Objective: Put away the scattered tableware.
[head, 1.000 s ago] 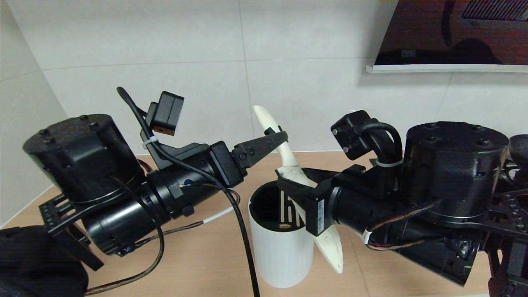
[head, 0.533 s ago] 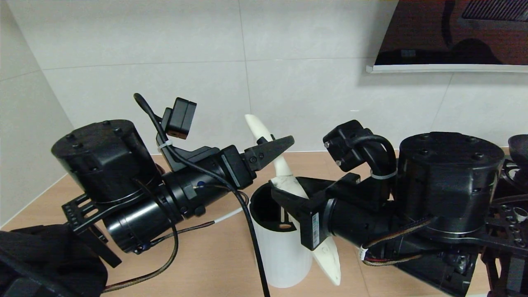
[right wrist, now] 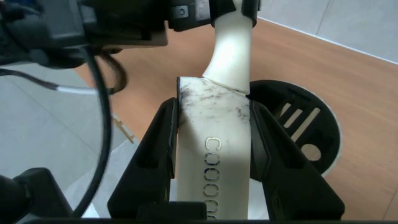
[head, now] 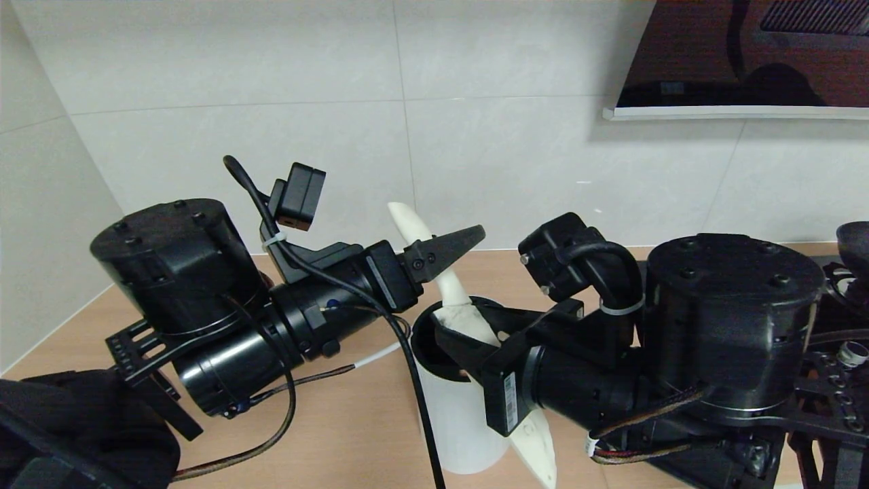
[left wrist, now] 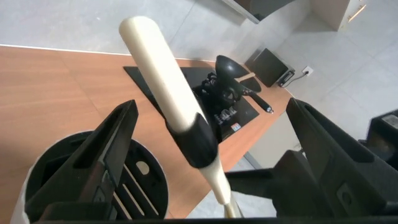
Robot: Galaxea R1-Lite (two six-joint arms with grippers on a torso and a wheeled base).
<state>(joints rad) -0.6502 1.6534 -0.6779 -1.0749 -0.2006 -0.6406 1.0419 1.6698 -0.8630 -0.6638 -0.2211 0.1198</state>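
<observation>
While only your right gripper [right wrist: 214,149] clamps the spatula [head: 451,291] by its blade above the holder [head: 468,428], and the left gripper [left wrist: 211,118] stands wide around the handle (touching nothing, I judge), releasing now would drop it. The blade tip hangs outside the holder's wall, so it could land on the tabletop [head: 339,421]. One spatula, one holder, two grippers.

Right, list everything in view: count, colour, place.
spatula: one, cream, tilted over the holder's mouth
utensil holder: one, white with black inside, upright on the counter
counter: one, light wood, beneath the holder
black cooktop: one, on the counter beyond the holder, dark cookware on it, count unclear
wall tiles: pale grey, behind the counter
left gripper: one, black, open around the spatula's handle
right gripper: one, black, clamped on the spatula's blade
</observation>
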